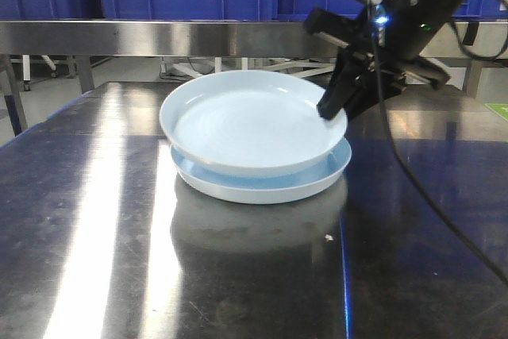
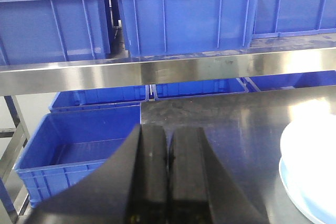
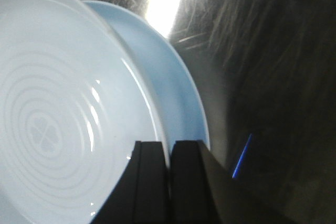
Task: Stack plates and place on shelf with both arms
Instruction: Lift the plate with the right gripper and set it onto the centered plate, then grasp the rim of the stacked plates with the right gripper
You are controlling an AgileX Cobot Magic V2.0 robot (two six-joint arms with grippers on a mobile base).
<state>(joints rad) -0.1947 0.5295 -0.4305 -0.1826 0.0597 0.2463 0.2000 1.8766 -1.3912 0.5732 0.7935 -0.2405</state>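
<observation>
Here, right pincer point(image 3: 169, 148) pinches the upper plate point(image 1: 246, 121) by its rim; left pincer point(image 2: 168, 136) pressed together.

The upper plate point(image 1: 246, 121) is smooth and glossy, pale blue-white; whether it is glazed ceramic or hard plastic, I cannot tell. The lower plate point(image 1: 262, 186) has the same shiny finish. The counter point(image 1: 95, 260) is dark polished steel with fine scratches, and it mirrors the plates and the light. The shelf point(image 1: 159, 37) has a front rail of brushed stainless steel, less shiny. The crates point(image 2: 184, 17) are blue plastic, smooth, with a dull gloss. The right fingers point(image 3: 151, 182) and the left fingers point(image 2: 152, 177) are black and matt.
</observation>
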